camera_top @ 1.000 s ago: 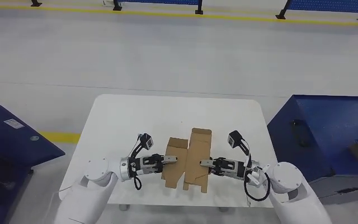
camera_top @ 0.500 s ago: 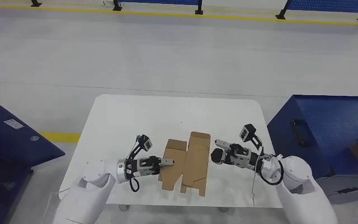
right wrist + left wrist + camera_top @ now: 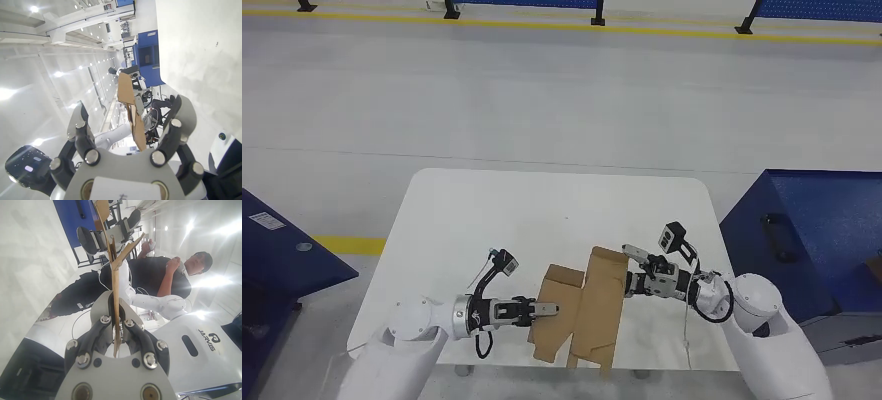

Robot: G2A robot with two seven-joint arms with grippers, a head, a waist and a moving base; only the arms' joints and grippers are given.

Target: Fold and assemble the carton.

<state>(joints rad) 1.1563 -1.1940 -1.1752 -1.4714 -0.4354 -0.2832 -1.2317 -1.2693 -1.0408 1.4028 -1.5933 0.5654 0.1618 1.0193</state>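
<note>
The white worktop [image 3: 462, 230] carries a flattened brown cardboard carton [image 3: 587, 305] over its near middle, between the two arms. The carton's long axis runs from the robot's side toward the far edge, leaning slightly to the right. Both wrist views show the board edge-on [image 3: 115, 285] and apart from the white surface, so it seems to be held clear of the worktop rather than lying on it.

The left fingers [image 3: 100, 308] are at the carton's left edge, pressed narrow onto the sheet, with the board passing straight between them. The right fingers [image 3: 78, 118] are at the opposite long edge, toward its far end. They are spread wide, with the cardboard [image 3: 137, 123] running through the gap and touching neither side as far as can be seen.

So the sheet already lies inside the right fingers' span, its plane roughly in line with the gap. The coming move probably turns on them pinching that right-hand panel. The left side could then let go and draw back, leaving the carton held by the right gripper alone.
</note>
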